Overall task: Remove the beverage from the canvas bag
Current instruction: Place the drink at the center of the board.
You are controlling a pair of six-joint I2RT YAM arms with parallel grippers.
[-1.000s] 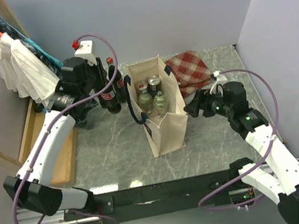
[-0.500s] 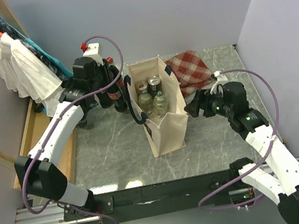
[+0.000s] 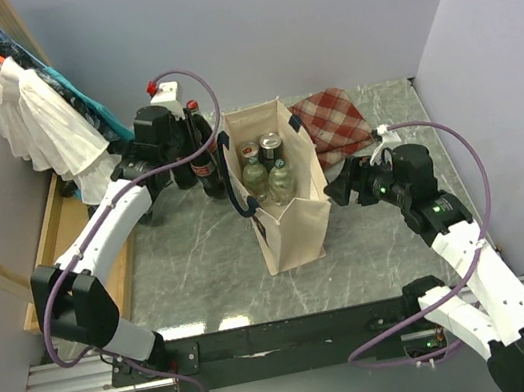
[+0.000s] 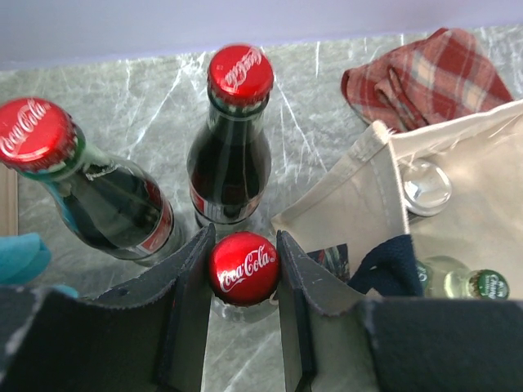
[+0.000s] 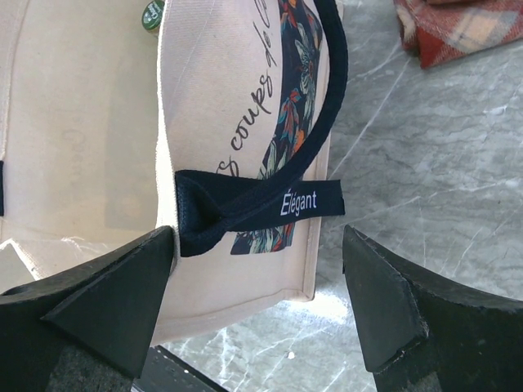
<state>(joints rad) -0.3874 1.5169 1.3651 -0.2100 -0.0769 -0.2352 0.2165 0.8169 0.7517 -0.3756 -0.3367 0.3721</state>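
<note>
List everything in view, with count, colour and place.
canvas bag: one, cream with navy handles, table centre
glass bottles: two, pale green, inside bag, near half
cans: two, silver tops, inside bag, far half
held cola bottle: one, dark, red cap, left of bag
loose cola bottles: two, dark, red caps, beside it
checked cloth: one, red, beyond bag, right
hanging clothes: several, white and teal, far left
wooden tray: one, tan, left table edge
table: one, grey marble
left gripper: one, black, shut on held cola bottle
right gripper: one, black, open at bag's printed side
</note>
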